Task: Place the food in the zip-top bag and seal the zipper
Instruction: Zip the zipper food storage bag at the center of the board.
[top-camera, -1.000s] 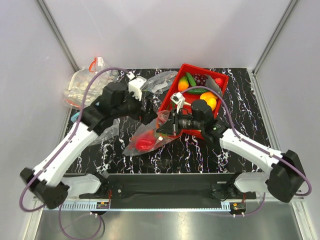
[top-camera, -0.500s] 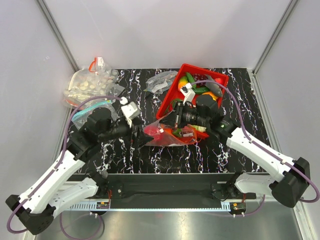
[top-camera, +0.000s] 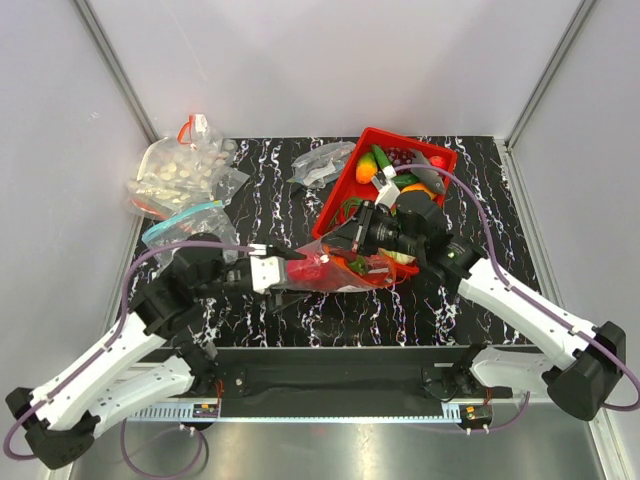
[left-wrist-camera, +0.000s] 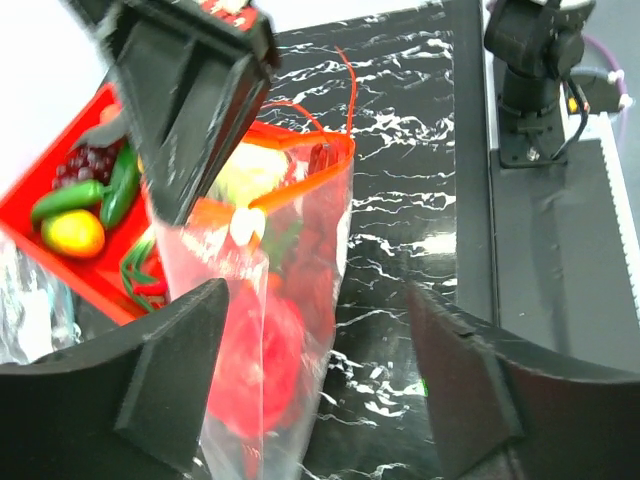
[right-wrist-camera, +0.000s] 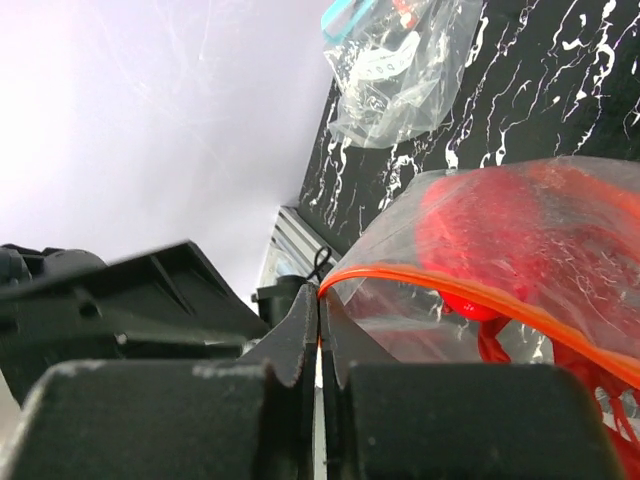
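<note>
The black table (top-camera: 500, 200) (veined white) carries a red tray (top-camera: 338, 195) back right, a crumpled clear bag (top-camera: 322, 163) beside it, a bag of pale pieces (top-camera: 175, 172) and a teal-zipped bag (top-camera: 185, 222) at left.

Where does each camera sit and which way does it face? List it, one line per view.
Top external: above and behind the bases, looking down on the table; both arms show.
Left wrist: faces the zip-top bag and the red tray; its own left jaws stand spread either side.
Right wrist: looks along the zipper, which its own right jaws pinch shut.
Shared: all three views show the zip-top bag.
</note>
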